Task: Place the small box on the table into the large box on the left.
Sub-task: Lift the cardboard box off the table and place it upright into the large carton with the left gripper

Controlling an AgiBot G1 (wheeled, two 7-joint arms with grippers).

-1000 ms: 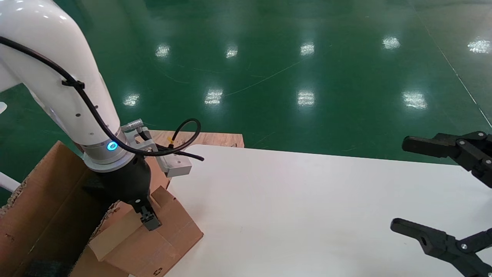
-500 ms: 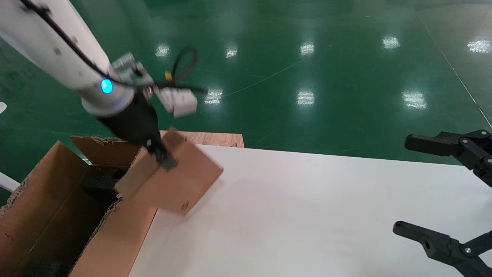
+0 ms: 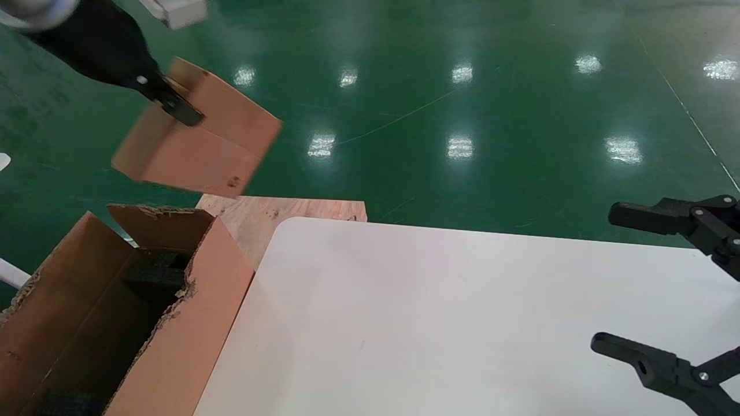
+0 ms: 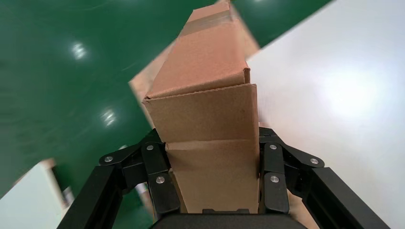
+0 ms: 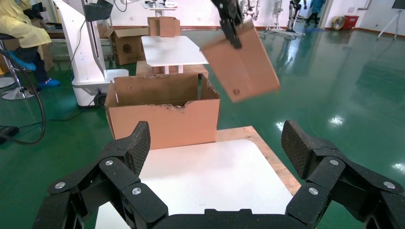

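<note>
We see the left gripper (image 3: 173,107) high in the air, its black fingers (image 4: 160,174) clamped on either side of the small box (image 3: 199,136), which hangs tilted and clear of every surface, above and beyond the far left corner of the table (image 3: 462,312). In the left wrist view the tan tape strip runs along the far end of the box. The large box (image 3: 115,312) stands open against the table's left edge, its torn flap edges up and its inside dark. A wooden board (image 3: 277,211) shows past the table's far left corner. The right gripper (image 3: 665,289) hangs over the table's right edge, its fingers (image 5: 131,148) spread wide and holding nothing.
</note>
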